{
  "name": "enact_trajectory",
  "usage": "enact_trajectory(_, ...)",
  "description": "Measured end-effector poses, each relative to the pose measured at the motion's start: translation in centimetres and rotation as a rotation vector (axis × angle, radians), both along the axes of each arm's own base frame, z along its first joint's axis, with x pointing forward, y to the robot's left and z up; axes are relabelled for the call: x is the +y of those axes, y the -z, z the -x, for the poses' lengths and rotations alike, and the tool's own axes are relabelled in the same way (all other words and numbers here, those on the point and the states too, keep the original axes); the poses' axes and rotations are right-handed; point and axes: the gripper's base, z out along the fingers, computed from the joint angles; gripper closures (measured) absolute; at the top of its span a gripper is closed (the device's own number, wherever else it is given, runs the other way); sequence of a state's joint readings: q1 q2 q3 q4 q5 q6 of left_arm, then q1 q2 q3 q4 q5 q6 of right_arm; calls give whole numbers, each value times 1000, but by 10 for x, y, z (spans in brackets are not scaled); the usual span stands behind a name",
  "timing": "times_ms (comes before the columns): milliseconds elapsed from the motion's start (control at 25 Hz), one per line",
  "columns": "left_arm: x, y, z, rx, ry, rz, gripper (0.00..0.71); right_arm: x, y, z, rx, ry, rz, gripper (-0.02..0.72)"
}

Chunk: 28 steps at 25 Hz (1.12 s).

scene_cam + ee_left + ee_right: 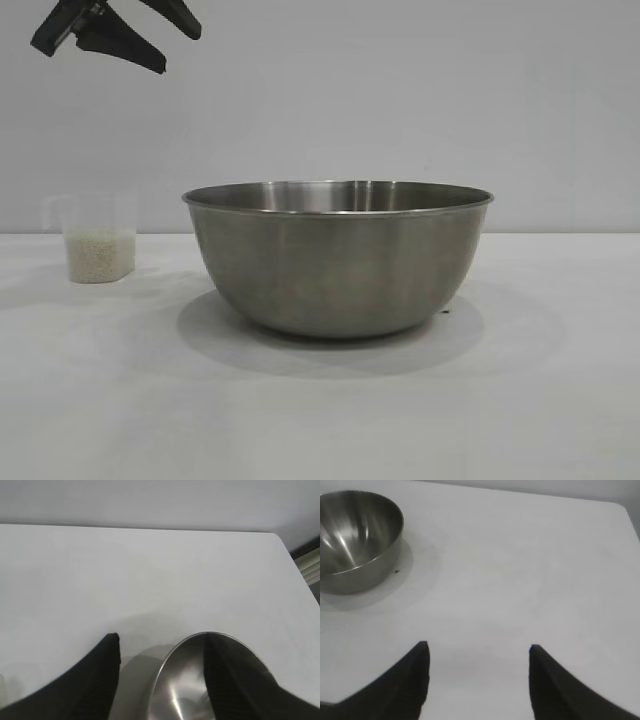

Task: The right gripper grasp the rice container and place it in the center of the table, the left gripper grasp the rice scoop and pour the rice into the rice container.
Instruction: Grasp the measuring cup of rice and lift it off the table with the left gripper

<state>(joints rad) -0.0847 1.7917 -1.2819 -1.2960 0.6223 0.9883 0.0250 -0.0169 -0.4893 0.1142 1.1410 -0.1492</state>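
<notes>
Steel bowl (337,262) upright mid-counter (320,420). Cup (99,240) of rice (99,256) stands apart. Left gripper (150,40) above cup, fingers apart, empty. Right gripper (477,680) fingers apart, empty.

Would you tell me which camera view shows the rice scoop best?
The exterior view: the rice scoop stands whole on the table, left of the rice container, rice inside. Neither wrist view clearly shows it.

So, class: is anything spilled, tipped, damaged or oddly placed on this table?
Nothing stands out. The steel bowl sits upright on the table, the scoop stands upright beside it with its rice inside. No grains lie loose.
</notes>
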Motion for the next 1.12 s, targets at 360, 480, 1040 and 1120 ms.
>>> enact_trajectory(360,0,0,0,0,0,0,383,0,0,0,0,0,0,325)
enact_trajectory(480,0,0,0,0,0,0,383,0,0,0,0,0,0,325)
enact_trajectory(1040,7,-47,23,-149,11,-119,383,0,0,0,0,0,0,325)
enact_trajectory(1120,9,-56,29,-164,9,-151,383,0,0,0,0,0,0,325)
